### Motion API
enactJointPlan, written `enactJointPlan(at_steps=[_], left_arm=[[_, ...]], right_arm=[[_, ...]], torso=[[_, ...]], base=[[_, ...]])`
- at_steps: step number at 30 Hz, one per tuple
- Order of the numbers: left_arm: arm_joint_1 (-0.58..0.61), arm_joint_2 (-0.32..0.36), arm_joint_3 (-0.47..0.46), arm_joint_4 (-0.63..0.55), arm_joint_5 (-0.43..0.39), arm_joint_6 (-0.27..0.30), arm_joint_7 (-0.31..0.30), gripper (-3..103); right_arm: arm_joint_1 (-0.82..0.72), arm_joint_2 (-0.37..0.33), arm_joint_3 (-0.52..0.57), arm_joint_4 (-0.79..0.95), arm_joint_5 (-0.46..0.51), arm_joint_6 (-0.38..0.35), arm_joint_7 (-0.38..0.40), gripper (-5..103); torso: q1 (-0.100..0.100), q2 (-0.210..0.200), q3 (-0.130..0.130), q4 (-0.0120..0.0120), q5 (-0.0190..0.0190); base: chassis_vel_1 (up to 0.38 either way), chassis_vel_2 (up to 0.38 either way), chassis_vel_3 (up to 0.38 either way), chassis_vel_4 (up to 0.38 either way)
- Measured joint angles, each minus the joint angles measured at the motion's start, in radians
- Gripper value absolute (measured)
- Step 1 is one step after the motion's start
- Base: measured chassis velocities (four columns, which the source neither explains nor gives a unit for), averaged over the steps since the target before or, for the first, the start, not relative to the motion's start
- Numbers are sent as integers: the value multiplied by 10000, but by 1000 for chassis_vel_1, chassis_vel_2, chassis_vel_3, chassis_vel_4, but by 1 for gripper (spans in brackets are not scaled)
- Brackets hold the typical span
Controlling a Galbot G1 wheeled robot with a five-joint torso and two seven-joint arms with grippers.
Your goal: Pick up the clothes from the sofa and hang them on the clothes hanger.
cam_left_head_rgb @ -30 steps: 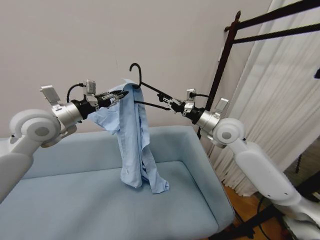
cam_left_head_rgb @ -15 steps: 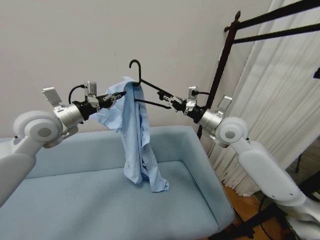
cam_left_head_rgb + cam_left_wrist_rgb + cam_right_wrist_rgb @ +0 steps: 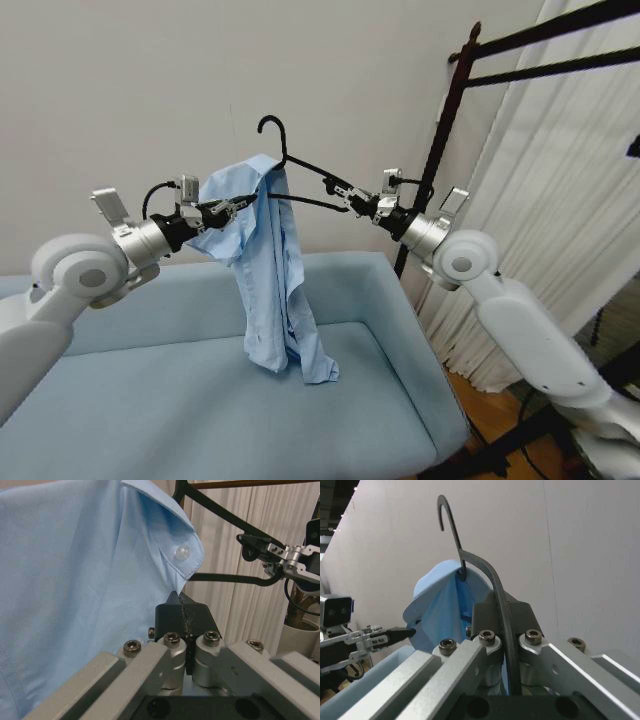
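A light blue shirt (image 3: 265,270) hangs over one side of a black hanger (image 3: 300,165), held up above the sofa. My left gripper (image 3: 236,206) is shut on the shirt's collar edge (image 3: 175,560), left of the hanger. My right gripper (image 3: 345,195) is shut on the hanger's other shoulder bar; in the right wrist view the hanger (image 3: 475,562) rises from between the fingers, its hook pointing up, with the shirt (image 3: 445,605) draped behind it. The shirt's tail hangs down near the sofa seat.
The pale blue sofa (image 3: 150,400) spreads below both arms. A dark clothes rack (image 3: 455,110) with horizontal bars stands at the right, in front of white curtains (image 3: 560,200). A plain wall is behind.
The shirt has been pulled further over the hanger's left shoulder, covering more of it. My left gripper moved slightly down and right; the hanger rose a little.
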Motion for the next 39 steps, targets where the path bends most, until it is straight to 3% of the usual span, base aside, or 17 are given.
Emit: enactJointPlan(at_steps=[10,16,25,29,31,33,35,39], left_arm=[[246,-29,-21,-25,67,-117,89,0],[-495,-426,393,299,2,-218,-230,0],[-705,-621,493,397,-12,-240,-384,-2],[-680,-590,446,393,-11,-232,-528,14],[-669,-567,429,385,-13,-233,-541,14],[-628,-418,316,296,-80,-234,-653,30],[-624,-365,278,267,-129,-230,-682,30],[-598,-115,146,194,-260,-205,-724,46]], right_arm=[[-30,0,94,-34,11,103,120,1],[-99,-45,-66,263,34,70,13,1],[-216,-149,-110,377,52,-30,-179,1],[-198,-153,-110,378,87,-58,-203,1],[-198,-153,-109,377,88,-60,-208,1],[-218,-153,-98,310,82,-66,-243,1],[-221,-153,-92,288,80,-66,-258,1],[-221,-133,-53,195,77,-67,-320,1]], torso=[[0,0,1,1,0],[0,0,1,0,-1],[0,0,0,0,0],[0,0,0,0,0],[0,0,0,0,0],[0,0,1,0,0],[0,0,0,0,-1],[0,0,0,0,0]], base=[[0,0,0,0],[0,0,0,0],[0,0,0,0],[0,0,0,0],[0,0,0,0],[0,0,0,0],[0,0,0,0],[0,0,0,0]])
